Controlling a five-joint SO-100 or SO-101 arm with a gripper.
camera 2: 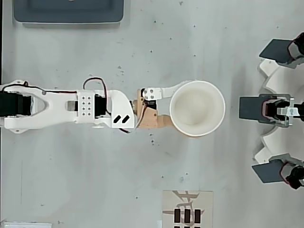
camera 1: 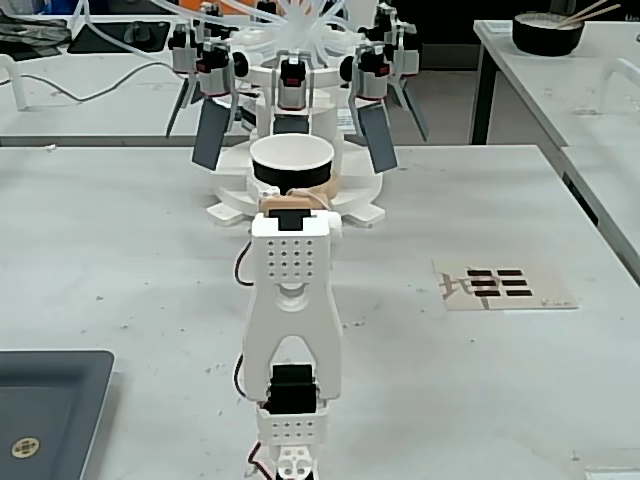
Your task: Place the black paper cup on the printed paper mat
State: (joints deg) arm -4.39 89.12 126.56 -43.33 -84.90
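Note:
The black paper cup (camera 1: pixel 277 179) is upright with its white inside (camera 2: pixel 197 108) showing, just in front of a white carousel rig. My gripper (camera 1: pixel 291 203) (camera 2: pixel 181 107) is shut on it: a white finger (camera 2: pixel 164 90) hugs one side and a tan finger (camera 2: pixel 159 122) the other. The cup hangs above the table. The printed paper mat (camera 1: pixel 505 286) (camera 2: pixel 187 209) lies flat and bare on the table, to the right of the arm in the fixed view and at the bottom edge in the overhead view.
A white carousel rig with several dark paddles (camera 1: pixel 300 80) (camera 2: pixel 280 109) stands right behind the cup. A dark grey tray (camera 1: pixel 50 410) (camera 2: pixel 69 12) sits on the side opposite the mat. A dark bowl with chopsticks (camera 1: pixel 548 32) is on a separate table.

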